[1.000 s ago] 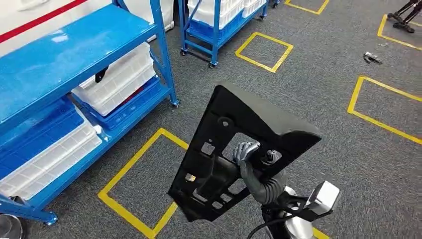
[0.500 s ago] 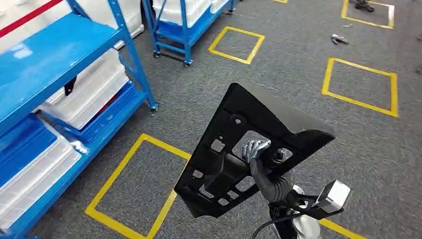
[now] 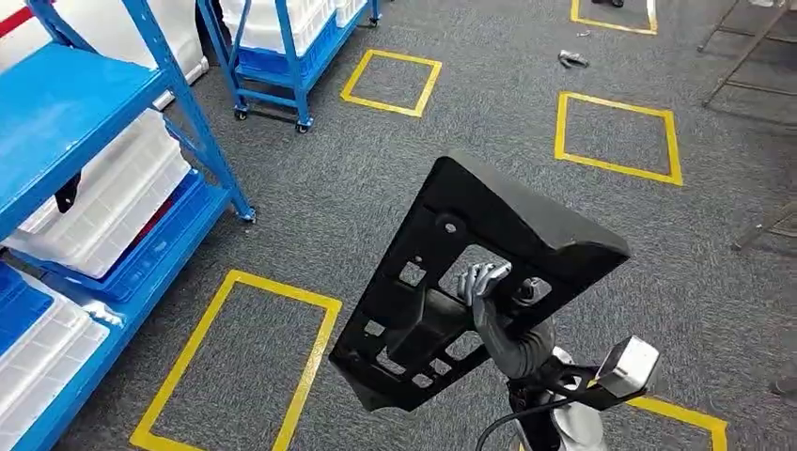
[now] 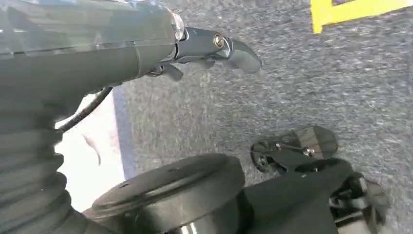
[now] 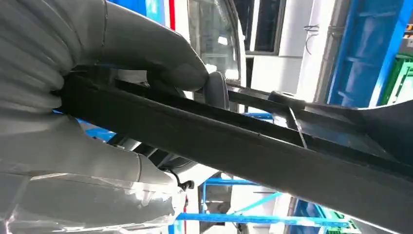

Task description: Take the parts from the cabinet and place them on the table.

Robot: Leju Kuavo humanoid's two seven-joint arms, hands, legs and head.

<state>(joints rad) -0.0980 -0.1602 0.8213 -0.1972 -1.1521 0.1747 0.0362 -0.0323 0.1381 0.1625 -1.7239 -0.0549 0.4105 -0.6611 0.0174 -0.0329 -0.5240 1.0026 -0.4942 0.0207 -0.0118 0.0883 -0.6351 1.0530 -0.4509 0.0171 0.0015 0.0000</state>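
Since the earlier frames the whole head view has swung: the blue shelves have slid off toward nine o'clock and more carpet with yellow squares has come in at twelve and two o'clock, which reads as the robot turning its body and not as the things moving, while the part sits much as it did against the arm. Largest now is the grey carpet floor, marked with yellow tape squares. Next come the blue shelves at nine to ten o'clock, carrying white bins, with a second blue cart at eleven o'clock. The task's thing, a flat black plastic panel full of cutouts, is off the shelves and carried in the air at the picture's centre, tilted, its long axis running from seven o'clock up to one o'clock. The right hand comes up from five o'clock and grips the panel through one of its openings, fingers hooked over the inner edge; the right wrist view shows the thumb pressed on the panel's rim. The left hand hangs over the carpet, holding nothing; its fingers are fully open. Only the metal legs and frames of tables show at the head view's right edge, so the carry is probably mid-way. The panel's bulk lies above and ahead of the right hand, so that is the arm that must lower it flat.
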